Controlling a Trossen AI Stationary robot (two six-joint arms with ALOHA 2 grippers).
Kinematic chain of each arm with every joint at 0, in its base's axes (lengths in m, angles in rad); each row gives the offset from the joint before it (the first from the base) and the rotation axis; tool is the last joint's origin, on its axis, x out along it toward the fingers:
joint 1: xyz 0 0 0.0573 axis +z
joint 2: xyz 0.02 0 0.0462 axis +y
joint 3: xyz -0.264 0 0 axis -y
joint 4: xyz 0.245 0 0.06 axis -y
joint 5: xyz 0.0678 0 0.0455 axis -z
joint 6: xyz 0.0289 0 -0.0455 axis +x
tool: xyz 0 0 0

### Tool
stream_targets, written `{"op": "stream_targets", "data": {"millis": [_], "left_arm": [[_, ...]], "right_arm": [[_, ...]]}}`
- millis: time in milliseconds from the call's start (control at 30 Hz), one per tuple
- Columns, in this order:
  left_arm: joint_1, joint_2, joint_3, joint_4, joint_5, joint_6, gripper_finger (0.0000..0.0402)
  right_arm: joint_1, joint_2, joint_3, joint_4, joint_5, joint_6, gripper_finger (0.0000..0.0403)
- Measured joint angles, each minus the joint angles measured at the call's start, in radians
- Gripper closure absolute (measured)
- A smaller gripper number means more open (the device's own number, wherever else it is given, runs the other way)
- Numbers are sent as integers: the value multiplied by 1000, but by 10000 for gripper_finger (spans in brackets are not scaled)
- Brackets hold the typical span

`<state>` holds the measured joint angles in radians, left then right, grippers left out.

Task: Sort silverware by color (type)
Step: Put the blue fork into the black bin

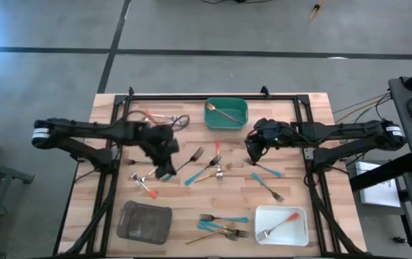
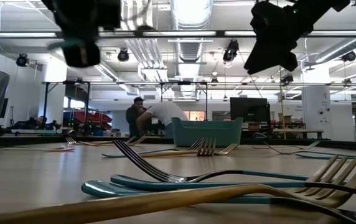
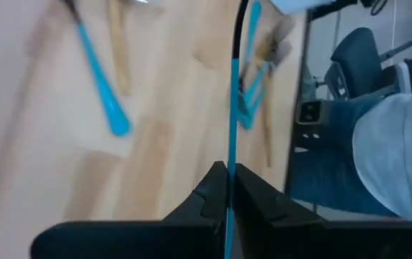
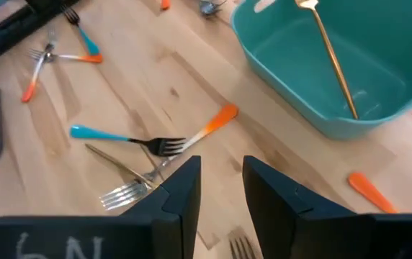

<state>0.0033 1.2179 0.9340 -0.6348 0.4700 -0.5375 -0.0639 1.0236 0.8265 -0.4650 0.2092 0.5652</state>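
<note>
My left gripper [image 1: 166, 171] [image 3: 229, 173] hovers left of the table's middle, shut on a teal-handled fork [image 3: 233, 108]. In the low view the left gripper [image 2: 78, 43] hangs well above the tabletop. My right gripper [image 1: 253, 150] [image 4: 222, 169] is open and empty, above the table beside the green tray [image 1: 226, 113]; one gold utensil [image 4: 332, 57] lies in that tray. Loose forks lie flat at the table's middle [image 1: 209, 167], near the near edge [image 1: 224, 224], on the right [image 1: 267, 180] and on the left [image 1: 142, 183]. My left gripper pinches the fork's teal handle [image 3: 232, 144] between its two fingers. The fork runs along the fingers and sticks out past their tips, its dark neck [image 3: 243, 21] farthest from them. Whether its head touches the table, I cannot tell.
A grey tray [image 1: 145, 221] sits at the near left and a white tray [image 1: 281, 224] with one red-handled fork at the near right. Red-handled pieces [image 1: 159, 115] lie at the far left. Bare wood shows between the grey tray and the near cluster. People stand beyond the table.
</note>
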Motion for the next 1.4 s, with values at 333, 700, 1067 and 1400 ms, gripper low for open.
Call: {"op": "stream_targets", "data": {"millis": [333,700,1067,1400], "left_arm": [[-454,-60,0,-20,-348,-387,402],[-645,69,19,-38,-267,-682,402],[-655,235,51,-171,-68,-626,392],[-661,335,53,-203,90,-603,354]], "right_arm": [[0,110,0,-5,-10,-81,307],[0,235,0,-2,-87,-120,307],[-2,227,0,-2,-87,-185,307],[-7,229,0,-2,-78,-234,307]]}}
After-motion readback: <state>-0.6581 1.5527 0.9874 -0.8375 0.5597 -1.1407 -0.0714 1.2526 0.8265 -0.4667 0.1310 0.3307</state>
